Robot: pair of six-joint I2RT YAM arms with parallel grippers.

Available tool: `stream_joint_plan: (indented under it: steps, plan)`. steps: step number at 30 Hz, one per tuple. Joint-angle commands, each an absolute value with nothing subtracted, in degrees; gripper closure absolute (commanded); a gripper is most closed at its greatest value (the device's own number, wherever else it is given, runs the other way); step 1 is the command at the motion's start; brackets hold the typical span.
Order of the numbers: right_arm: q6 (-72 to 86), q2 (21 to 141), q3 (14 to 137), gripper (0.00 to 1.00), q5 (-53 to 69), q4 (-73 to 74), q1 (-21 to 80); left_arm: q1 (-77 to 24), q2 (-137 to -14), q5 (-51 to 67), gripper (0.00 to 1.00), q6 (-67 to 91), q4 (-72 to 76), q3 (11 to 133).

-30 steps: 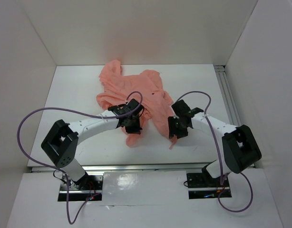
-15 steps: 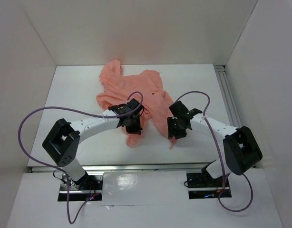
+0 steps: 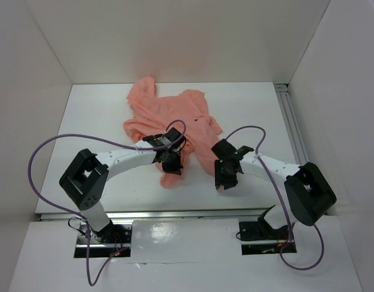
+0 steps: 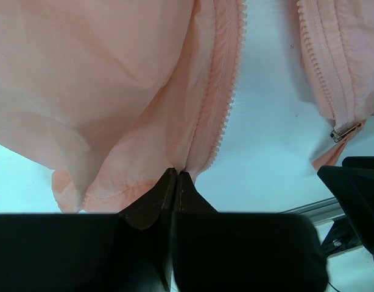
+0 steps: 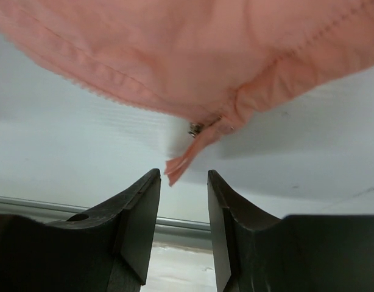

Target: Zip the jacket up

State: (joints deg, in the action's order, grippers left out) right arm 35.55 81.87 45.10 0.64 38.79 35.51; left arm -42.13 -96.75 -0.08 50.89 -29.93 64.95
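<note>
The salmon-pink jacket (image 3: pixel 169 118) lies crumpled and open on the white table (image 3: pixel 95 121), bunched toward the far middle, with its two front edges trailing toward the arms and well apart at the hem. The left gripper (image 4: pixel 176 176) has its fingers pressed together on the bottom corner of one front edge, pinching thin fabric right at the foot of that side's row of zipper teeth (image 4: pixel 226 79), which runs away from the tips. Across a strip of bare table, the other tooth row (image 4: pixel 318 55) ends in the small pale zipper pull (image 5: pixel 199 128), with a short pink fabric tab (image 5: pixel 181 161) hanging below it. The right gripper (image 5: pixel 183 176) sits low at that end with its fingers spread, the tab pointing into the gap between them but apparently not touched by either finger. The zip looks wholly undone, so the step in hand is securing both bottom ends before they can be joined. Next, the right fingers probably need to ease forward and close on the hem beside the pull, not on the loose tab alone, which would likely slip; then both ends must be drawn together and aligned so the free end can enter the slider.
</note>
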Motion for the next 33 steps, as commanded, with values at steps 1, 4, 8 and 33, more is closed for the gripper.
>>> stream_joint_plan:
  steps: [1,4,8,33]
  plan:
    - [38.06,80.95,43.86,0.56,-1.67,40.69,36.21,-41.84,-96.86,0.44,1.00,49.66,-29.71,66.71]
    - [38.06,81.65,43.24,0.58,-2.19,39.99,36.21,-41.84,-97.38,0.44,1.00,49.66,-29.71,66.71]
    - [38.06,82.35,44.03,0.83,-4.12,40.51,36.21,-41.84,-97.38,0.44,1.00,49.13,-29.71,67.24]
    - [54.49,75.50,49.31,0.88,-15.83,65.82,36.74,-41.84,-100.01,2.02,1.00,47.55,-29.71,68.91]
